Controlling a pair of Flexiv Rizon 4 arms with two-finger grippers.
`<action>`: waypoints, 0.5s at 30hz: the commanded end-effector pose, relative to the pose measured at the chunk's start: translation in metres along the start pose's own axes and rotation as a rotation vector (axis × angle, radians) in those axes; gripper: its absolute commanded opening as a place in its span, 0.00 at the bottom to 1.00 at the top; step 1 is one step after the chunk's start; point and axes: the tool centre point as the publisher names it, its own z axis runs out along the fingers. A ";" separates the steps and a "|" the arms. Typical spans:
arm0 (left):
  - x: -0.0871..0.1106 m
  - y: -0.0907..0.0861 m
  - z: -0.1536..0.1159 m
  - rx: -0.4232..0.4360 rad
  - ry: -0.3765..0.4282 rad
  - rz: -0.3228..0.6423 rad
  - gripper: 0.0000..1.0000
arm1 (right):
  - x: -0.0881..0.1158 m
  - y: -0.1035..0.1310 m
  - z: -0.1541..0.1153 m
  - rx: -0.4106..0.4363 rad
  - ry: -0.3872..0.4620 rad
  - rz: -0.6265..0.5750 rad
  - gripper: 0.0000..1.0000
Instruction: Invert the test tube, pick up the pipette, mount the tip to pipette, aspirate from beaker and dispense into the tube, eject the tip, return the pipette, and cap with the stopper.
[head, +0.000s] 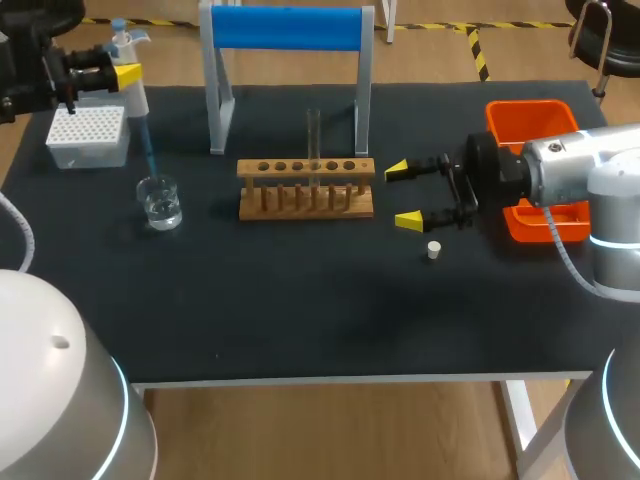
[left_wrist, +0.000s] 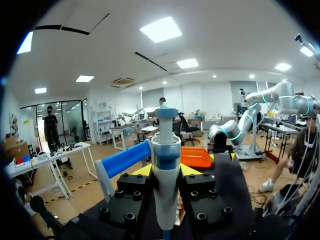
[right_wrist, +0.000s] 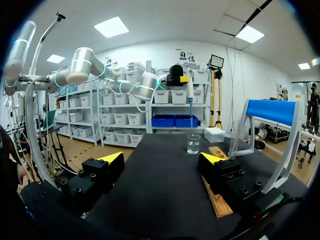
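My left gripper (head: 126, 74) is at the far left, shut on the white-and-blue pipette (head: 132, 85). The pipette hangs upright, and its blue tip (head: 149, 150) ends just over the glass beaker (head: 160, 202), which holds some clear liquid. In the left wrist view the pipette (left_wrist: 165, 175) stands between the fingers of that gripper (left_wrist: 165, 172). A clear test tube (head: 314, 140) stands upright in the wooden rack (head: 305, 187). My right gripper (head: 408, 195) is open just right of the rack and holds nothing. The small white stopper (head: 434, 250) lies in front of it.
A white tip box (head: 88, 135) sits at the far left, behind the beaker. A stand with a blue bar (head: 287, 28) rises behind the rack. An orange tray (head: 530, 120) lies at the right, under my right arm.
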 end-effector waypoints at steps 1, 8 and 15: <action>-0.001 0.001 -0.001 -0.002 -0.002 -0.002 0.00 | 0.000 0.001 0.000 0.002 -0.002 0.000 1.00; -0.006 0.002 -0.003 -0.009 -0.011 0.000 0.00 | 0.000 0.001 0.000 0.002 -0.002 0.000 1.00; -0.006 0.002 -0.003 -0.009 -0.011 0.000 0.00 | 0.000 0.001 0.000 0.002 -0.002 0.000 1.00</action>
